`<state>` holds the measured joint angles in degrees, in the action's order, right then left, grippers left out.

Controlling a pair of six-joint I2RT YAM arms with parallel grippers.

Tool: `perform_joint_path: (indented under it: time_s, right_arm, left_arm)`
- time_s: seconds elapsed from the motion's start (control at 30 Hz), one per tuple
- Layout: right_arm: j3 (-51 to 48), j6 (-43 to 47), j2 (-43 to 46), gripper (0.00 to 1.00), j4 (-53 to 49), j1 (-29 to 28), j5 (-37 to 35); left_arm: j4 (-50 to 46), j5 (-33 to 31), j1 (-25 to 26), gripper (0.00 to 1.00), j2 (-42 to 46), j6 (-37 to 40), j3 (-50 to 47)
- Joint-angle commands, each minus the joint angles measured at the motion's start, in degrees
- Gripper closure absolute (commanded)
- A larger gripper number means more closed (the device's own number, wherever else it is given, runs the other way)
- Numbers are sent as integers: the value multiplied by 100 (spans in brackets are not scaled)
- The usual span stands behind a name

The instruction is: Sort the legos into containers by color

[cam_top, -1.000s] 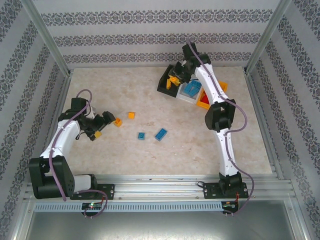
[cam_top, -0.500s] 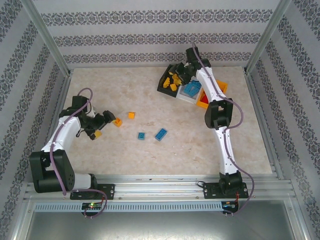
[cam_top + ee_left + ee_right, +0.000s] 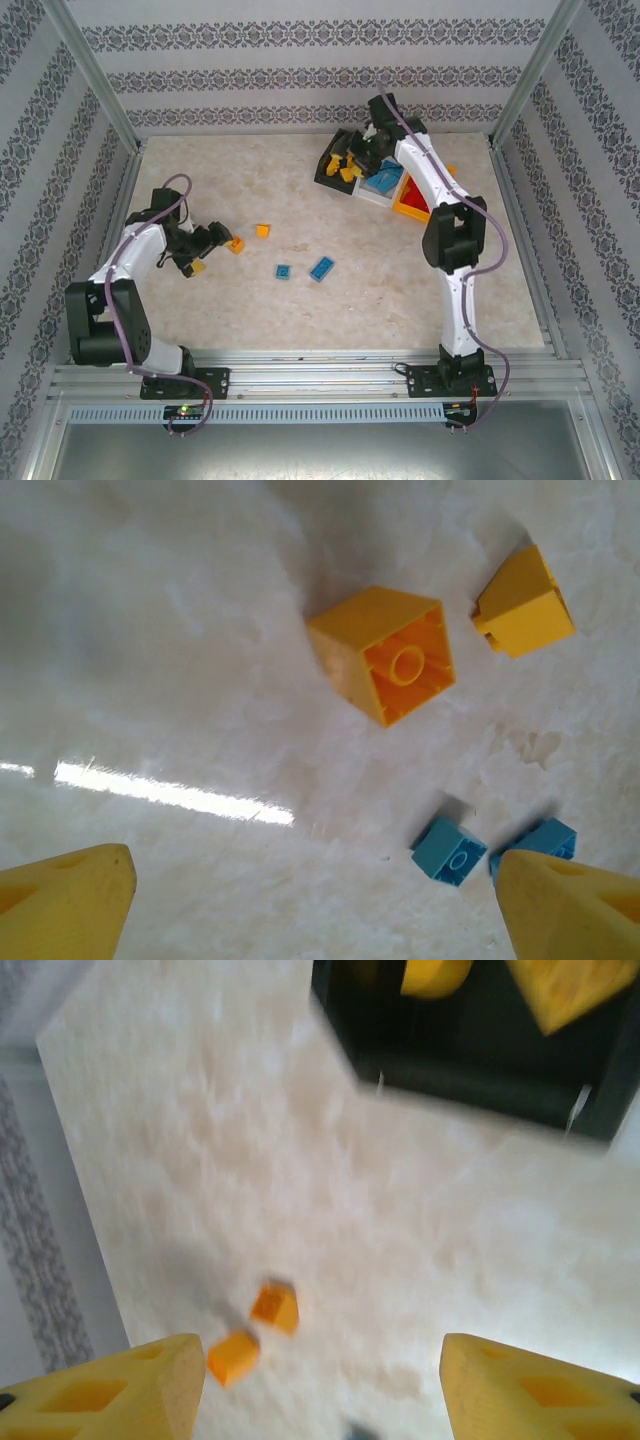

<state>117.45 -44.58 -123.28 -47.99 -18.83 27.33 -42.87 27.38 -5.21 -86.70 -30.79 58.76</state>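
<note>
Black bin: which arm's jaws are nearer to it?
Right. The right jaws hang right at the black bin; the left jaws are far off to the left, beside a loose orange brick.

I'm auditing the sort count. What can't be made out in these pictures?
Top external: the right arm covers much of the white bin and orange bin, so their bricks can't be counted.
Right wrist: blurred; the black bin is cut by the top edge, its yellow pieces partly shown.
Left wrist: a fingertip hides part of one blue brick.
</note>
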Motion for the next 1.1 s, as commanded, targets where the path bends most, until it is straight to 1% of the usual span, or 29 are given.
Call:
perform_joint_path:
  time_s: [0.0, 0.07, 0.13, 0.27, 0.43, 0.63, 0.77, 1.07]
  right_arm:
    - [-1262, 100, 649, 36, 440, -262, 189]
    - [-2141, -126, 1081, 36, 806, -328, 228]
    - [-2756, -254, 1393, 36, 1031, -328, 233]
    - [-3312, -192, 1779, 36, 982, -298, 100]
    - [-3395, -157, 1878, 36, 899, -293, 87]
    - [-3184, -187, 1700, 37, 861, -293, 149]
    - [-3012, -225, 1569, 37, 814, -288, 184]
    - [-3043, -334, 1465, 38, 859, -321, 240]
  left_arm:
    - [-45, -352, 275, 9, -457, 531, 508]
    - [-299, -531, 428, 9, -855, 919, 915]
    - [-600, -677, 527, 10, -1223, 1188, 1285]
    - [-826, -715, 640, 10, -1658, 1365, 1661]
    - [-945, -847, 754, 12, -2008, 1622, 1937]
    - [-1112, -1162, 1042, 14, -2392, 2026, 2134]
    - [-1108, -1255, 1097, 20, -2547, 2149, 2153]
    - [-1142, -1390, 1230, 29, -2678, 2279, 2220]
